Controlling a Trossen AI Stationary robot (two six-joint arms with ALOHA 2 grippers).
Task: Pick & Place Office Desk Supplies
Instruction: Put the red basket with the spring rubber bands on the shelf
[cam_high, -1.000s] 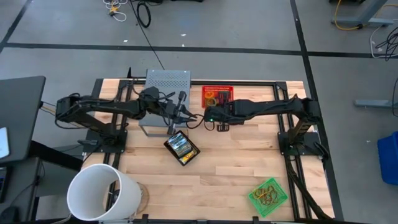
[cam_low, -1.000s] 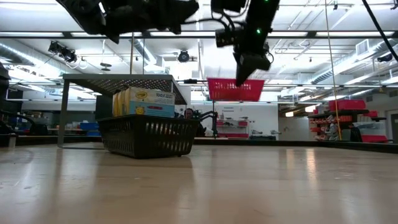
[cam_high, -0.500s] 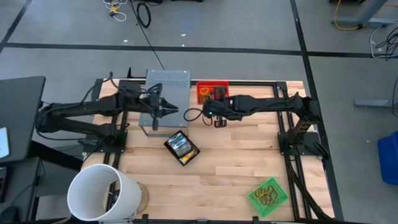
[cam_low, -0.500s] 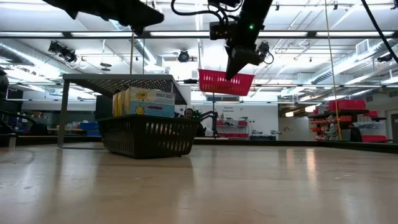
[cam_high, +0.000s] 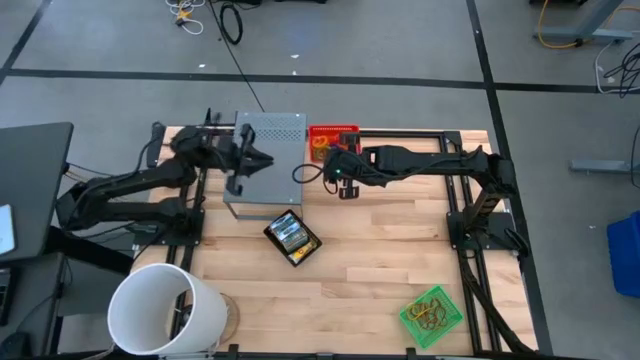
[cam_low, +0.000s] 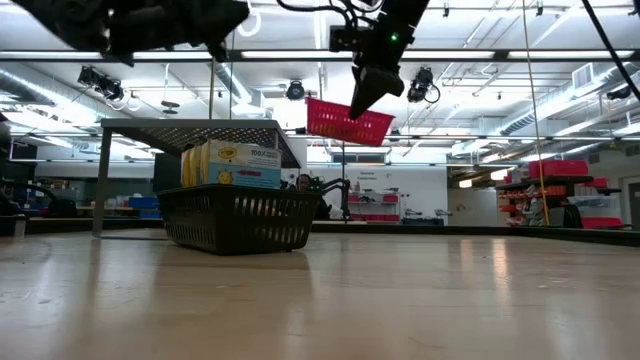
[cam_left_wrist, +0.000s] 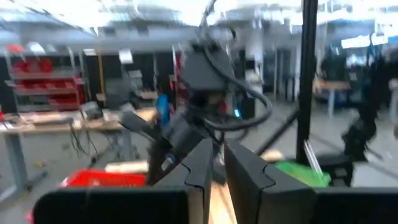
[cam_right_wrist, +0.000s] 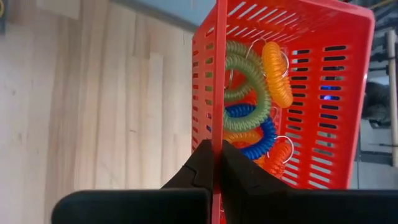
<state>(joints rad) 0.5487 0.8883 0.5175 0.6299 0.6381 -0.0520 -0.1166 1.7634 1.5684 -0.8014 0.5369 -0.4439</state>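
1. The right gripper (cam_right_wrist: 212, 163) is pinching the thin side wall of a red basket (cam_right_wrist: 323, 93), fingers shut tight on the rim with one on each face of the plastic. The low view shows the red basket (cam_low: 347, 122) hanging clear of the table, tilted, well above everything else.
2. The basket is holding coiled loops (cam_right_wrist: 252, 99) in green, orange and blue. They are bunching against the lower side of the tilt, probably because the one-edge hold lets the basket sag.
3. From above, the red basket (cam_high: 330, 140) is hanging over the far edge of the table, just beside a grey perforated stand (cam_high: 268, 135). My read: it is being carried toward or onto that stand, which works as a raised shelf.
4. The left gripper (cam_left_wrist: 214, 168) is hovering over the stand's near-left part, fingers nearly together with a slim gap, nothing visible between them. It seems to be waiting out of the way.
5. A black basket (cam_low: 238, 215) is resting on the table in front of the stand, with yellow-and-green boxes (cam_low: 232, 165) standing packed inside.
6. A green basket (cam_high: 432, 313) with thin band loops is lying at the near-right corner, well apart from both arms. A white bucket (cam_high: 165, 310) is standing at the near-left corner, untouched.
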